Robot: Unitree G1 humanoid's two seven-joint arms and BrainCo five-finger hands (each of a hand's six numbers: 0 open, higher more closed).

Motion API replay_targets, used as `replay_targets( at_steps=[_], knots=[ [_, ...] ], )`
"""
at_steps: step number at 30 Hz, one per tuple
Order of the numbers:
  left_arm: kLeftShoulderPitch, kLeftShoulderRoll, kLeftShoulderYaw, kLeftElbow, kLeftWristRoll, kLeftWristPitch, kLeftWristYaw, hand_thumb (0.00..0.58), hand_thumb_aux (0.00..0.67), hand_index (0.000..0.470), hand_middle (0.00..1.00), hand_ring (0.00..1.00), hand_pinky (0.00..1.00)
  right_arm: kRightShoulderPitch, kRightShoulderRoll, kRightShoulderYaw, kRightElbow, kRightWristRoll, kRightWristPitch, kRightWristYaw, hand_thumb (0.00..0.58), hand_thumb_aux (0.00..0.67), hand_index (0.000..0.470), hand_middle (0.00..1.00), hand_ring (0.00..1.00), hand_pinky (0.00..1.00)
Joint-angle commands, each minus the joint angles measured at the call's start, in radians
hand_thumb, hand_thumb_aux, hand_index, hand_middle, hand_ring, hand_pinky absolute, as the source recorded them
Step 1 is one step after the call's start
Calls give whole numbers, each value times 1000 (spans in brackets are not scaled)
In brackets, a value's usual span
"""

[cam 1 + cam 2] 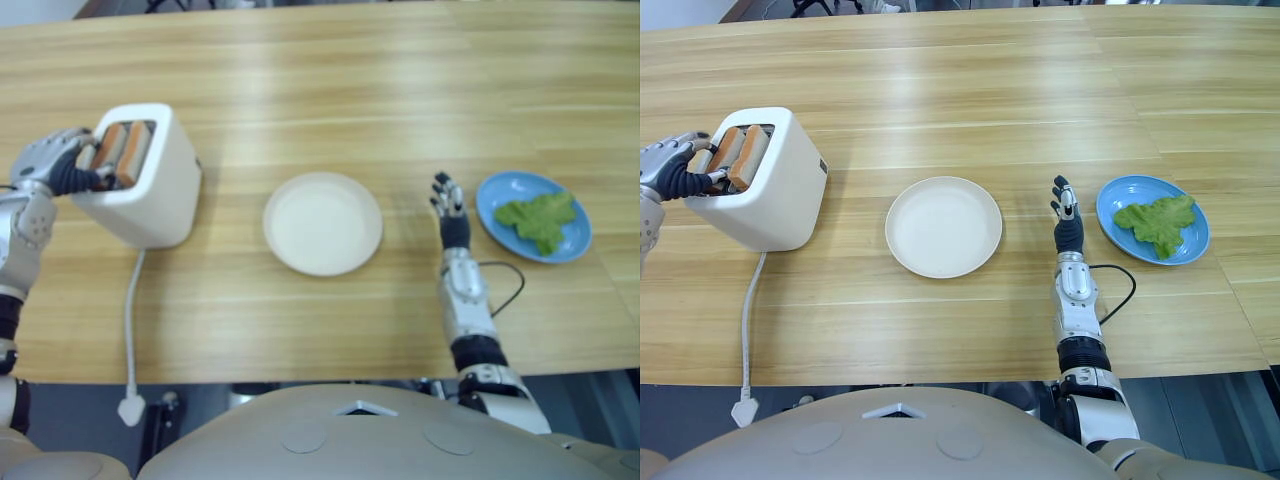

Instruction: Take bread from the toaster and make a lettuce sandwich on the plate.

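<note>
Cord: white, running from the toaster's near side toward the counter's near edge (128,330), well to the near side of the left hand; its plug (130,410) hangs past that edge.
Right hand: is raised above the counter (990,90) near the front edge (1068,225), fingers straight and pressed close together, pointing away from the robot, holding nothing.
Plate: cream, round, bare (944,226); lies left of the right hand, near it but apart, between the two hands.
Blue dish (1130,190): just right of the right hand, not touching it.
Lettuce: one green leaf lying flat in the blue dish (1155,225), right of the right hand's fingertips.
Toaster: white, upright (770,200), directly right of the left hand and touching it; turned at a slight angle to the counter's edge.
Left hand: at the toaster's top left corner (665,165), fingers curled over the rim and closing on the top of the bread slice.
Bread slice: brown-crusted, standing in the slot nearest the left hand (725,150), its top above the toaster.
Second slice: in the next slot (750,155), just right of the first one, beyond the left hand's fingers.
</note>
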Motion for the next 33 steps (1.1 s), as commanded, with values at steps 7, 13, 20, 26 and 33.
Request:
replay_targets(
  at_steps=[7, 13, 20, 26, 33],
  knots=[
    [-13, -64, 130, -13, -179, -33, 2, 580, 670, 460, 1000, 1000, 1000, 1, -6, -10, 11, 4, 11, 3, 0, 0, 0, 0, 0, 0],
    [-24, -76, 217, -33, -267, -52, 22, 580, 670, 460, 1000, 1000, 1000, 4, -5, -10, 12, 3, 11, 2, 0, 0, 0, 0, 0, 0],
    [-37, -102, 345, -91, -418, -76, 13, 580, 670, 460, 1000, 1000, 1000, 6, -4, -10, 14, 4, 11, 2, 0, 0, 0, 0, 0, 0],
    [-69, -141, 490, -186, -627, -83, -35, 580, 670, 460, 1000, 1000, 1000, 4, -1, -10, 21, 6, 11, 2, 0, 0, 0, 0, 0, 0],
    [-103, -205, 578, -392, -906, 9, -131, 580, 670, 460, 1000, 1000, 1000, 2, 5, -10, 26, 5, 11, -1, 0, 0, 0, 0, 0, 0]
  ],
)
